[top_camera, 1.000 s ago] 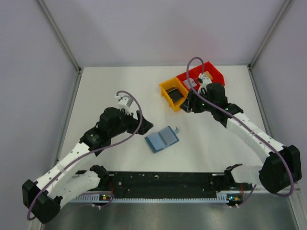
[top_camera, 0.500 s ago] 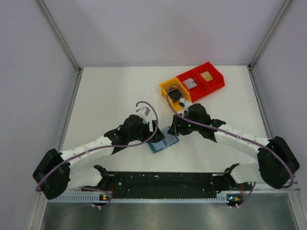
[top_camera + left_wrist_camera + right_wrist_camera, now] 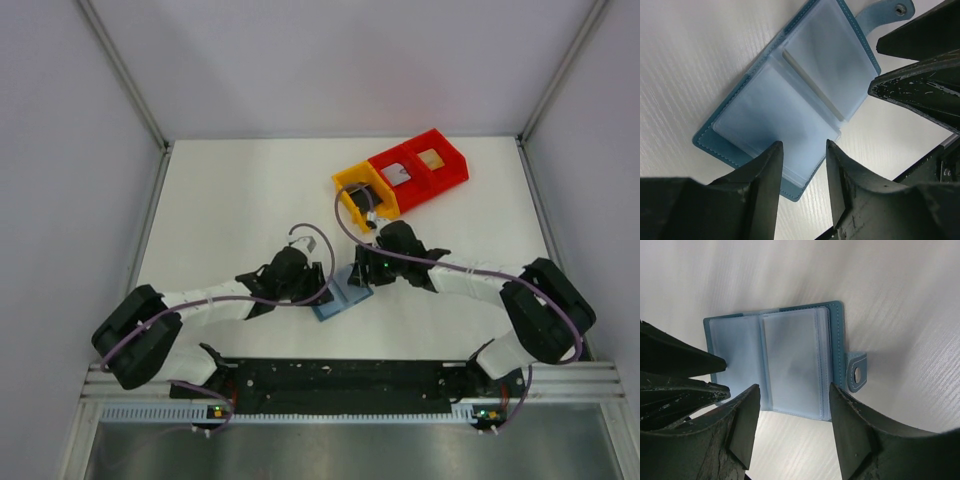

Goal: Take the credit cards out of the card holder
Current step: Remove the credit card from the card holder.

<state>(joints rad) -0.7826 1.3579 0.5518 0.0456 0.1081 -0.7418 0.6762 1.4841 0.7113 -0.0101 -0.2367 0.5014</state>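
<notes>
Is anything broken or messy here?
Nothing looks broken or spilled. The card holder lies open and flat on the table, its clear sleeves tidy, with the left gripper and right gripper open over it.

The card holder (image 3: 785, 365) lies unfolded and flat on the white tabletop (image 3: 880, 290), its frosted plastic sleeves facing up and its tab (image 3: 856, 371) sticking out on the right. The right gripper (image 3: 794, 405) hangs close above its near edge, jaws spread apart. From the left, the left gripper (image 3: 726, 377) reaches in, its dark tips over the holder's left page.
</notes>
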